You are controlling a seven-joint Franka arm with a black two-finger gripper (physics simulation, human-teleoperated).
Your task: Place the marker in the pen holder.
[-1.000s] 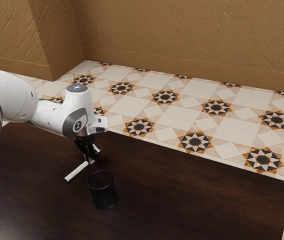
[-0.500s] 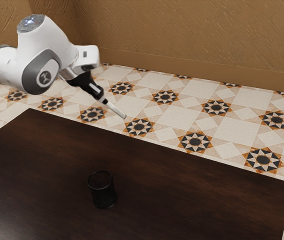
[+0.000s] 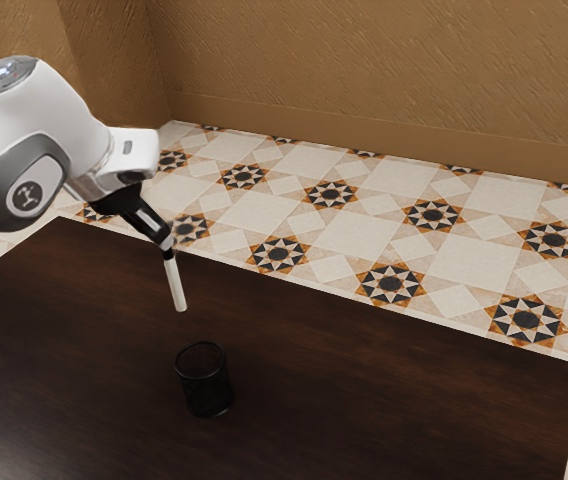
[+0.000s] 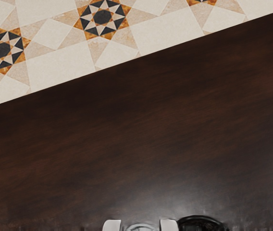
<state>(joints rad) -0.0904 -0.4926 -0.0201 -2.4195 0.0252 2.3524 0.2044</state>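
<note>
End effector grasping marker, its free length slanting down below fingertips; pen holder lower, on worktop.

A dark, seemingly wooden table; star-patterned floor; rough brown wall.

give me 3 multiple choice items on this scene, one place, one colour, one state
1. Where is the pen holder?
a) on the floor
b) on the table
c) on a shelf

2. What colour is the marker?
a) white
b) red
c) green

3. How is the marker now?
a) lying on the table
b) inside the pen holder
c) held by the tool

1 b: its base stands on the dark tabletop.
2 a: its barrel is whitish.
3 c: it extends down from the tool, outside the holder.
</note>
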